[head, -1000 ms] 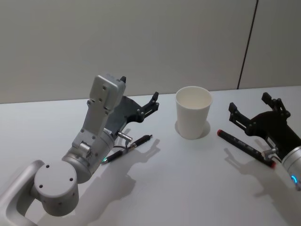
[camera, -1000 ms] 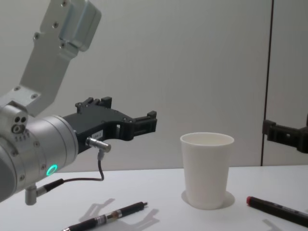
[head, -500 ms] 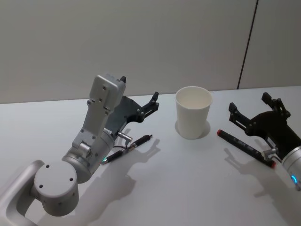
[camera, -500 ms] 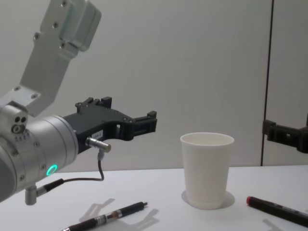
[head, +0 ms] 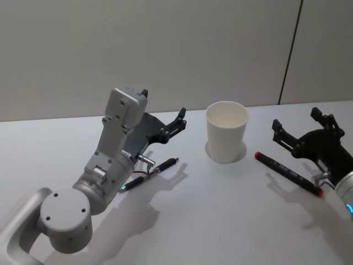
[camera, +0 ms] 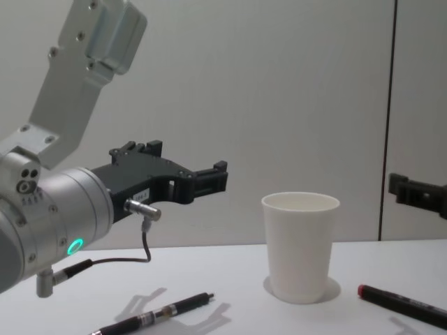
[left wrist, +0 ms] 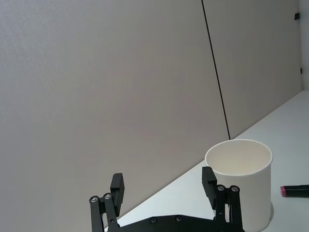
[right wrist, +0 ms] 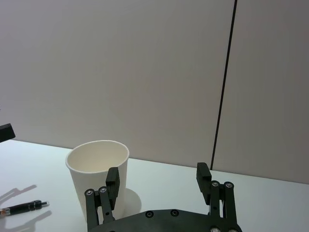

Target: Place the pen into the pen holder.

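The pen holder, a white paper cup, stands upright at the table's middle back. A black pen lies left of it, under my left gripper, which hovers open and holds nothing. A second black pen with red ends lies right of the cup. Its red tip is at the edge of the left wrist view. My right gripper hangs open just behind and above that pen, pointing toward the cup.
The white table runs back to a grey wall with a dark vertical seam. A thin cable hangs from the left wrist near the left pen. Bare tabletop lies in front of the cup.
My right gripper has shifted slightly to the right, away from the cup. The left arm, both pens and the cup have not moved.
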